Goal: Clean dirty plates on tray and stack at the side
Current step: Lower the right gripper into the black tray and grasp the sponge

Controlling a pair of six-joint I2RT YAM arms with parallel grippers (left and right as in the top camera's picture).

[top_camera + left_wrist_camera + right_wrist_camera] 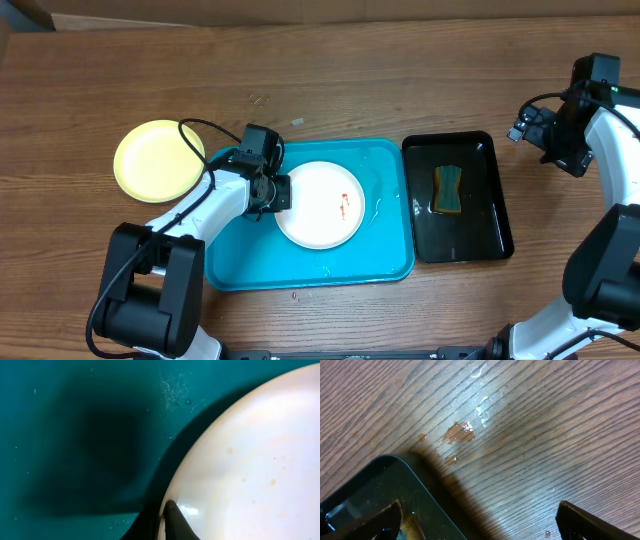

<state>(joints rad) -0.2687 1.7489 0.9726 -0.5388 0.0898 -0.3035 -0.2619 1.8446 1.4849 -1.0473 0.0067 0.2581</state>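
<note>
The white plate [322,205], the one with the orange smear [344,203], lies inside the tray [250,265], closer to its far edge than its near one and roughly midway between its left and right edges. My left fingers [282,192] are pressed together at that plate's left rim. My own camera shows one dark tip [172,517] lying over the edge; the other is hidden, so I judge rather than see that it sits underneath and that I am pinching the rim. The dark shadow under that edge suggests the rim is tipped up a little off the tray floor, which fits taking it by the edge. It is also the only part a flat plate offers me.

The yellow plate [158,160] rests on the table [400,70] just beyond the tray's far-left corner. That looks like the stacking spot, close enough to carry the next plate across. I can find no third plate.

My right fingers [590,521] are spread wide and hold nothing. They hang over bare table by the far-right corner of the black tray [495,235], well apart from the white plate. The sponge [448,190] lies in that black tray, untouched, so the smear has probably not been wiped.
</note>
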